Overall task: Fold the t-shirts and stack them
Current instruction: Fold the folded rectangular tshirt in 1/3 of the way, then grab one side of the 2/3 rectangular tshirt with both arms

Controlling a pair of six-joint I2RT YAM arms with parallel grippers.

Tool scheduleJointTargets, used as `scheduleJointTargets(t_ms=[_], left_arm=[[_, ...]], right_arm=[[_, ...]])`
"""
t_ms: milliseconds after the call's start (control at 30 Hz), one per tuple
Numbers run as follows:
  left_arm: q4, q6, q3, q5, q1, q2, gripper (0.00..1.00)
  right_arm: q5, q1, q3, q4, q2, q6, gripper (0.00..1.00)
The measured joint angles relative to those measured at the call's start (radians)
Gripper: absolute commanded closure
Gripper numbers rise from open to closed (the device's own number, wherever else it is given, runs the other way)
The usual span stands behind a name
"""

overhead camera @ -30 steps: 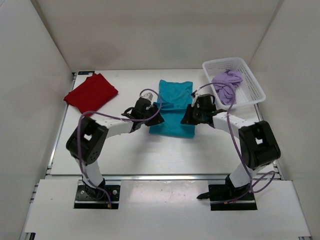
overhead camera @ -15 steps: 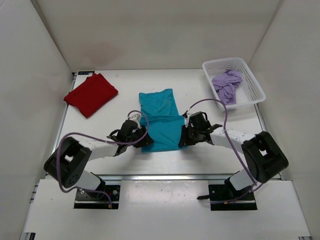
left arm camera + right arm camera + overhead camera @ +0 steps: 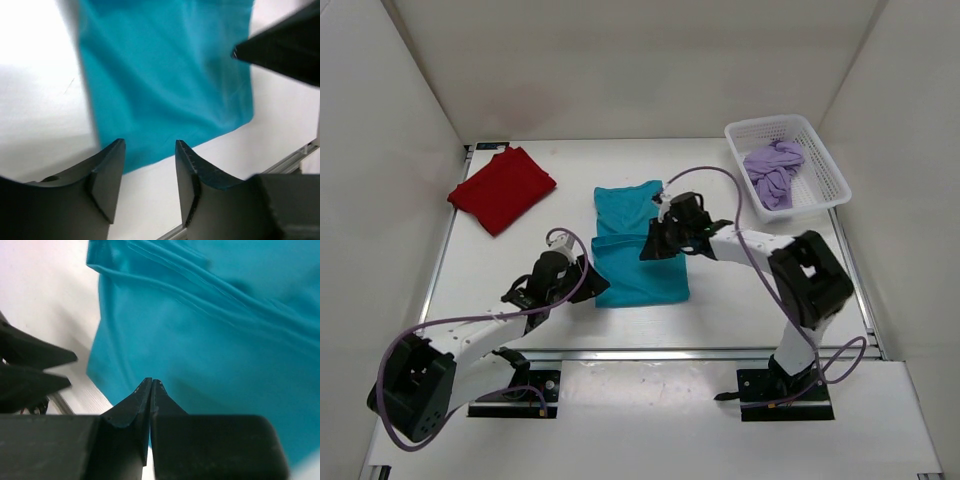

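Note:
The teal-blue t-shirt (image 3: 638, 262) lies flat mid-table, its near half folded over the far half. My left gripper (image 3: 584, 279) hovers at the shirt's near-left edge, open, with the teal cloth's edge showing between its fingertips. My right gripper (image 3: 651, 250) is over the shirt near the fold line, shut, its tips (image 3: 151, 381) pressed together above the teal cloth (image 3: 210, 330) with nothing between them. The dark red t-shirt (image 3: 502, 187) lies folded at the far left. The lavender t-shirt (image 3: 773, 170) sits crumpled in the basket.
A white mesh basket (image 3: 828, 168) stands at the far right corner. White walls close in the table on three sides. A metal rail (image 3: 650, 352) runs along the near table edge. The right arm's dark body (image 3: 290, 45) shows in the left wrist view.
Both grippers drew the teal shirt a little toward the near side. The left gripper has since pulled back to the left, and the right gripper has moved over the shirt's middle.

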Motion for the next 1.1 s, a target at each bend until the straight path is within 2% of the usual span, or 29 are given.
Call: scheduleJointTargets(t_ms=[167,300,567,600,667,700,733,767,833,933,1100], left_arm=[[-0.044,0.0,-0.063,-0.013,-0.017,-0.042,0.42],[-0.059,0.003,-0.096,-0.014,-0.011,-0.06,0.41],[-0.077,0.022,-0.114,-0.021,-0.011,-0.068,0.41],[-0.072,0.023,-0.113,-0.028,-0.015,-0.062,0.41],[-0.057,0.027,-0.109,-0.043,-0.025,-0.045,0.43],[-0.048,0.027,-0.107,-0.048,-0.03,-0.034,0.43],[-0.035,0.027,-0.104,-0.053,-0.032,-0.019,0.44],[-0.024,0.027,-0.101,-0.058,-0.035,-0.007,0.44],[-0.001,0.026,-0.094,-0.067,-0.036,0.018,0.46],[0.032,0.024,-0.085,-0.081,-0.039,0.053,0.49],[0.061,0.014,-0.082,-0.108,-0.049,0.085,0.58]], right_arm=[[-0.043,0.052,0.156,0.032,0.199,0.018,1.0],[-0.067,0.046,0.282,0.058,0.336,0.043,1.0],[-0.139,-0.016,0.305,0.13,0.428,0.132,0.99],[-0.147,-0.02,0.304,0.136,0.428,0.139,0.95],[-0.158,-0.026,0.286,0.151,0.417,0.154,0.79],[-0.164,-0.026,0.272,0.155,0.405,0.162,0.73],[-0.168,-0.026,0.247,0.155,0.378,0.165,0.61],[-0.171,-0.026,0.223,0.153,0.345,0.173,0.55],[-0.171,-0.026,0.152,0.164,0.248,0.174,0.53],[-0.157,-0.032,0.005,0.196,0.043,0.175,0.56],[-0.089,-0.093,-0.329,0.241,-0.285,0.179,0.59]])
